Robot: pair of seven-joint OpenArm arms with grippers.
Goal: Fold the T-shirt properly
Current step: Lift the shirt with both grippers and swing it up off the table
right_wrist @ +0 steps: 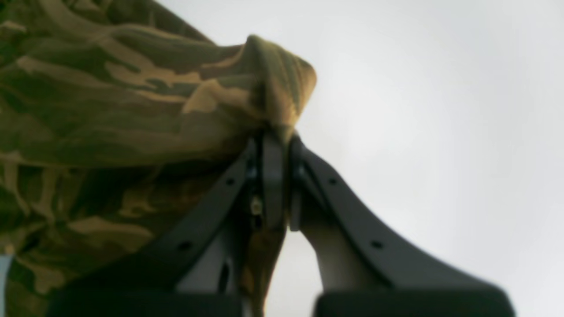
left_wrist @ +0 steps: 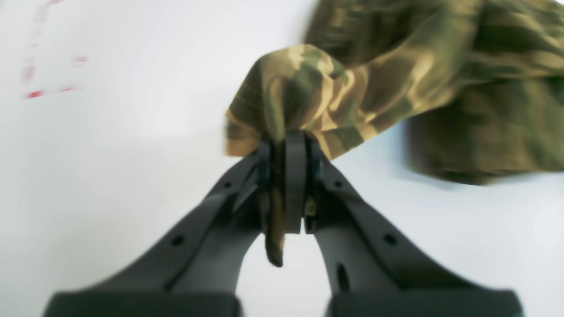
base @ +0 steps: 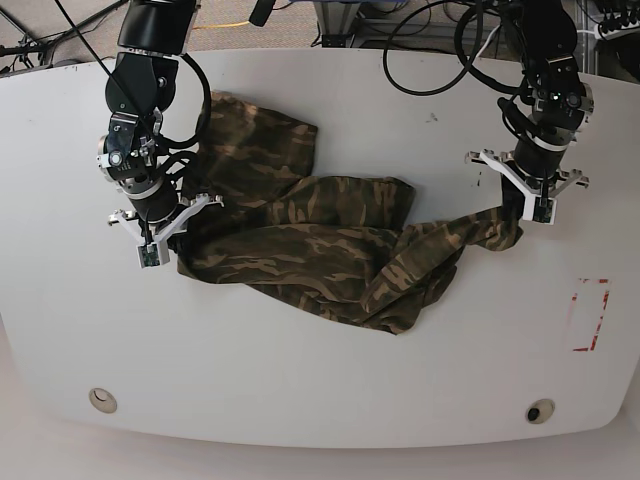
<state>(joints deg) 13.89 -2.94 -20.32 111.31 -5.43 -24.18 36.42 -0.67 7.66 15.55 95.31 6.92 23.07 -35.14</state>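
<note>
The camouflage T-shirt (base: 320, 250) lies crumpled across the middle of the white table (base: 320, 400), stretched between both arms. My left gripper (left_wrist: 288, 141) is shut on a bunched corner of the T-shirt (left_wrist: 317, 92) and holds it at the table's right side (base: 510, 232). My right gripper (right_wrist: 275, 136) is shut on another pinched edge of the T-shirt (right_wrist: 132, 101), at the table's left side (base: 180, 250). The cloth sags between the two grips, with one part spread toward the back left.
Red tape marks (base: 590, 315) sit on the table at the right, also seen blurred in the left wrist view (left_wrist: 48, 90). Two round holes (base: 100, 400) are near the front edge. Cables (base: 430, 40) run behind the table.
</note>
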